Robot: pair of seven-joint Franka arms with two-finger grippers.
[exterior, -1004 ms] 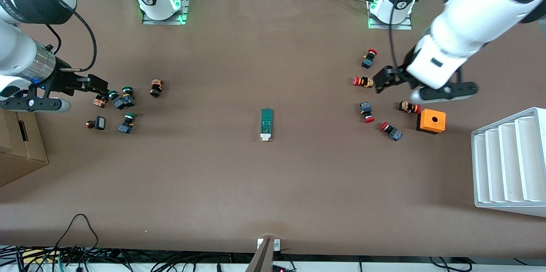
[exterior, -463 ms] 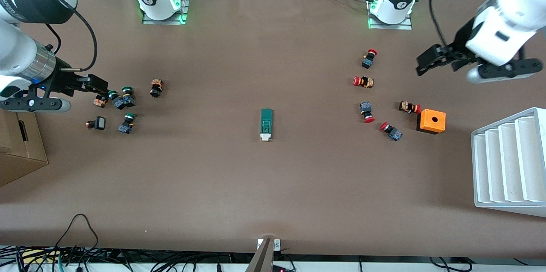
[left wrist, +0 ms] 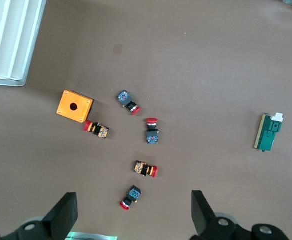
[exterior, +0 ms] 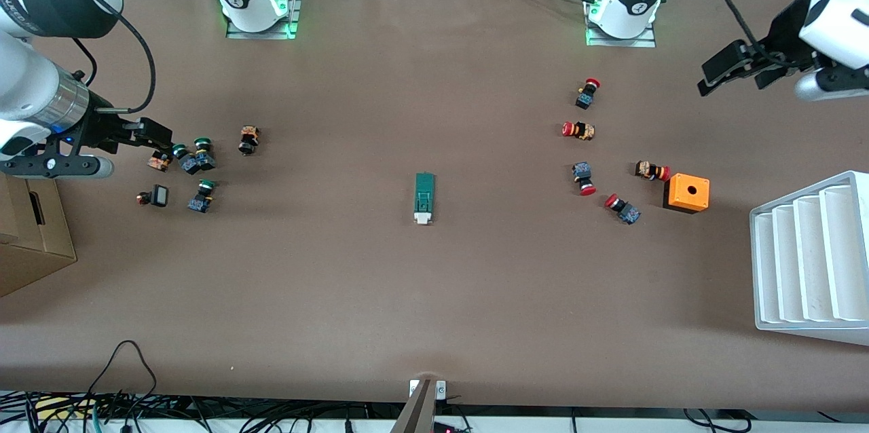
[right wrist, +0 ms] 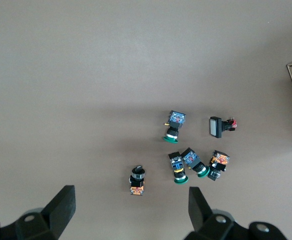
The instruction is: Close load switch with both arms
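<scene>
Front view, read from its left edge to its right: we find the right claw hanging spread and empty over the cluster of green-capped push buttons at the right arm's end of the desk, unchanged over the last second; this arm waits. At mid-desk lies the load switch, well apart from both claws and untouched. Its long axis runs from the robots' bases toward the front camera, with the white sliding piece at the end nearer that camera and the green end pointing to the bases. Next come the red-capped push buttons and the orange box. Above these, the left claw has risen and drawn away from the red-capped buttons toward the desk's edge; its fingers are spread and hold nothing, as the left wrist view confirms. We judge that the left arm has retreated, so the approach to the switch has not begun and both arms must travel inward.
</scene>
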